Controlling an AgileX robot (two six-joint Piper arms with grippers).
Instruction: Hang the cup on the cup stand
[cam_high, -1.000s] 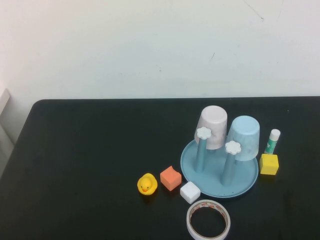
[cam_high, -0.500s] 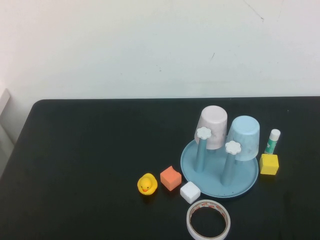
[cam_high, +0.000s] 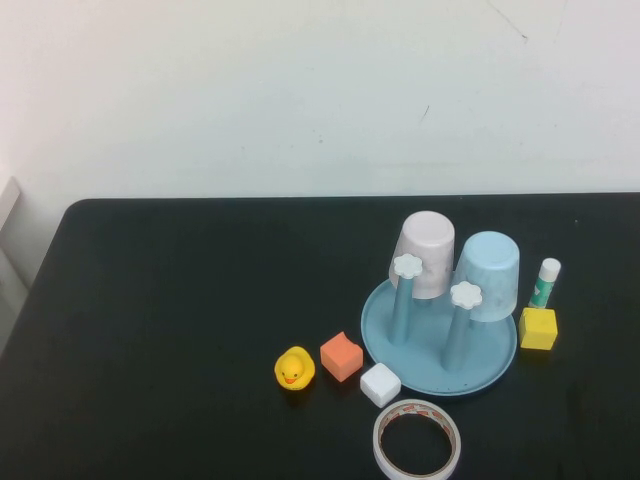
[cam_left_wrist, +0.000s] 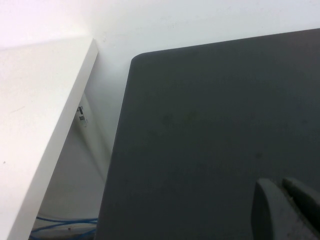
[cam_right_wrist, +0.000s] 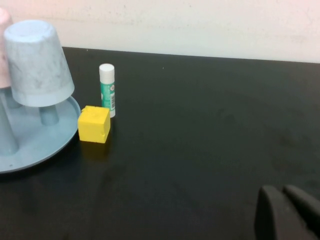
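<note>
The light blue cup sits upside down over a back peg of the cup stand, a round dusty-blue tray; in the right wrist view the cup is upturned above the tray. Two front pegs with white flower caps are bare. My right gripper is shut and holds nothing, well above bare black table well to the right of the stand. Far from the stand, my left gripper is also shut and holds nothing, near the table's left corner. Neither arm shows in the high view.
A pale pink cup is upturned on the stand beside the blue one. Around the tray lie a yellow duck, orange cube, white cube, tape roll, yellow cube and glue stick.
</note>
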